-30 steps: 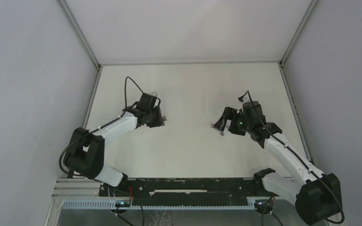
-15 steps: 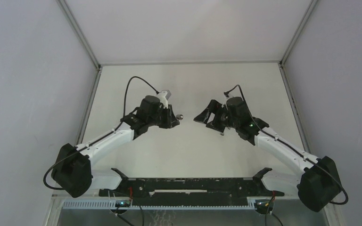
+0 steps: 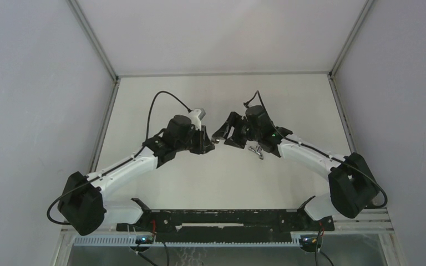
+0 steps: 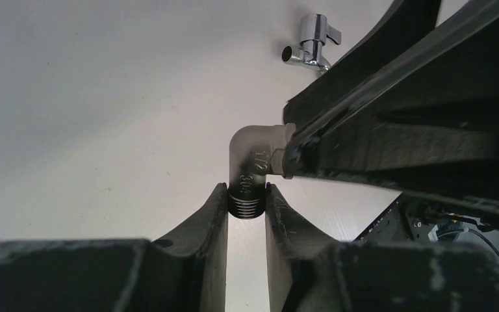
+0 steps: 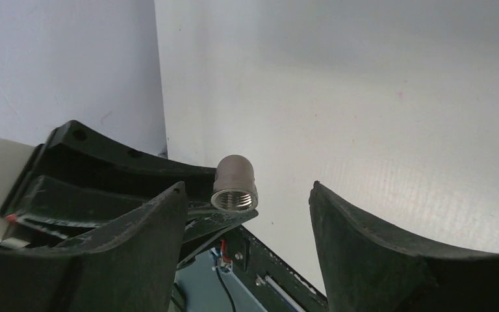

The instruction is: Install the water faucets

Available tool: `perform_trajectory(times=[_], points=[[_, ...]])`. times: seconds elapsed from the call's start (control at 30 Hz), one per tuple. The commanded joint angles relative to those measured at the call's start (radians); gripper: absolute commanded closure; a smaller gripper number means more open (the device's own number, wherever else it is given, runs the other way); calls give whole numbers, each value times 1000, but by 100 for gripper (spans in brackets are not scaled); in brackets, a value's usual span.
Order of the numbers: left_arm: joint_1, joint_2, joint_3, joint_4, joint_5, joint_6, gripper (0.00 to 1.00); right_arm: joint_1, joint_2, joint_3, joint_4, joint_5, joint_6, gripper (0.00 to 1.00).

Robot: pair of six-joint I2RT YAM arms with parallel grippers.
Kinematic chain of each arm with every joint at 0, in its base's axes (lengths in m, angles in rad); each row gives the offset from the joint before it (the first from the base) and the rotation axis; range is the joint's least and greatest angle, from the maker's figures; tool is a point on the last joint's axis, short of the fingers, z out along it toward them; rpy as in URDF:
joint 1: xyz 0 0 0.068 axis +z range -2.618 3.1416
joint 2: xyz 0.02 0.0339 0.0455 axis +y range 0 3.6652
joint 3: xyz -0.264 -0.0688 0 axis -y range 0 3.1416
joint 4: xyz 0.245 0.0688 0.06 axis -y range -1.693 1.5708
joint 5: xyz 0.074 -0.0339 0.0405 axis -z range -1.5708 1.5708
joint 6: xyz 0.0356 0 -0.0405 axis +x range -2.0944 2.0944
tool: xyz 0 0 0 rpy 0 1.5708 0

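Observation:
My left gripper is shut on the threaded end of a stubby silver elbow part of the faucets and holds it above the table. My right gripper is open. Its jaws stand on either side of the part's open threaded mouth without touching it. One right finger reaches to the part's side. The bent shiny faucet with a handle lies on the table under the right wrist.
The white table is walled by grey panels on the left, right and back. A black rail runs along the near edge between the arm bases. The two grippers almost touch at mid-table.
Both arms swung in to the table's middle. The left gripper lifted and carried the elbow part rightward. The right gripper moved left, away from the faucet that still lies on the table.

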Motion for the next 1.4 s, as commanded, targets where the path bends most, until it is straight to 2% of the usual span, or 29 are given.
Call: perform_trajectory(times=[0.0,0.13,0.3,0.37,0.4,0.43,0.57,0.63,0.67,0.7,0.73,0.77,0.9,1.07,1.27,1.37], points=[[-2,-30,7,51,28,11,100,18,43,37,93,-113,17,25],[-2,-28,7,48,29,10,100,26,58,28,161,-129,16,33],[-2,-33,5,44,32,10,100,29,55,24,179,-124,8,55],[-1,-35,10,40,55,18,100,27,56,23,172,-119,-3,74],[-2,-35,14,34,64,20,100,26,57,23,166,-116,-11,90],[-2,-39,18,27,68,23,100,24,58,23,158,-115,-17,100],[-2,-73,19,0,84,32,98,7,49,-15,186,-133,-20,100],[-1,-98,23,-28,84,38,86,-10,34,-55,244,-167,-13,100],[0,-112,24,-42,83,39,73,-18,23,-77,279,-184,-12,100],[5,-129,22,-53,90,35,49,-26,12,-100,321,-206,-11,100],[16,-142,17,-57,106,23,15,-37,2,-121,359,-231,-11,100],[34,-152,11,-58,135,10,2,-42,-9,-139,396,-251,-11,100],[88,-172,-7,-39,299,-28,0,-71,-46,-198,528,-325,-7,100],[122,-173,-50,77,451,-94,1,-92,-74,-262,739,-422,53,100],[127,-144,-61,144,510,-122,6,-93,-73,-274,871,-495,120,100],[152,-146,-104,256,560,-186,9,-98,-51,-277,968,-525,200,100]])
